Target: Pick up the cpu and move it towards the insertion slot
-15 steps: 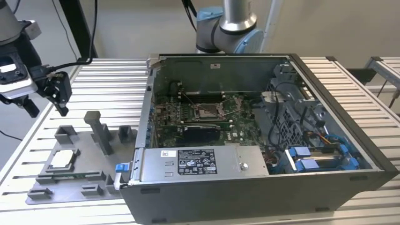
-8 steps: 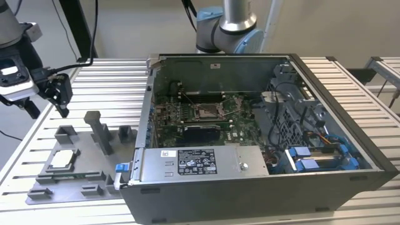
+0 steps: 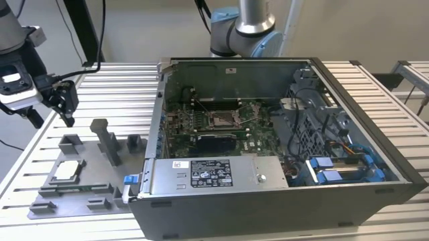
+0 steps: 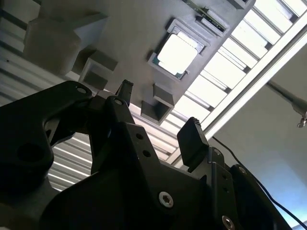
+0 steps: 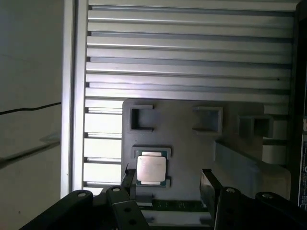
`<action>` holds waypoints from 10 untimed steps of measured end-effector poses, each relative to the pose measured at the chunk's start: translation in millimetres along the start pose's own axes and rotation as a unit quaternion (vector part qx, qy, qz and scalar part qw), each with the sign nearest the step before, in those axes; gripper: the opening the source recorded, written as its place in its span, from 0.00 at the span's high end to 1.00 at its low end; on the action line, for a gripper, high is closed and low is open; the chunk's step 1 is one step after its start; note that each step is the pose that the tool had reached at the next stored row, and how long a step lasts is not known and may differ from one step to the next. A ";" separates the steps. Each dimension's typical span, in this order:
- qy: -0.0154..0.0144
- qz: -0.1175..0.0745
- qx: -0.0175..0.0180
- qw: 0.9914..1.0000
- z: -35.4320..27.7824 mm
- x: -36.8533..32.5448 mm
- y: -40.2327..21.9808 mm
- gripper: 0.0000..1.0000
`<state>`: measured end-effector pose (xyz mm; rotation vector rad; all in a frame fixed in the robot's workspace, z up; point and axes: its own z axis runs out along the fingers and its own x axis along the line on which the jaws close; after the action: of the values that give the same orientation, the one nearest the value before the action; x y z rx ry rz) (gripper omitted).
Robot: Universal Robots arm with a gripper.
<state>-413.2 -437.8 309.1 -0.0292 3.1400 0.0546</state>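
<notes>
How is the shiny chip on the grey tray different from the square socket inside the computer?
The cpu lies outside on the grey fixture plate; the insertion slot sits inside the open computer case, on the green circuit board. The cpu's face is plain silvery-white; the insertion slot has a shiny metal frame around a dull tan centre. Both are square and lie flat.

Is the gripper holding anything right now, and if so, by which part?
Nothing is held. The gripper is open and empty above the grey fixture, and the cpu lies in its recess there, apart from the gripper.
</notes>
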 end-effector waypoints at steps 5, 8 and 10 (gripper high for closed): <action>0.000 0.000 0.000 1.000 0.7 0.0 0.0 0.00; 0.000 0.000 0.000 1.000 1.5 0.0 0.0 0.00; 0.000 0.000 0.000 1.000 2.1 0.0 -0.1 0.00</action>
<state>-413.2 -437.8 307.0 -0.0293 3.1398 0.0548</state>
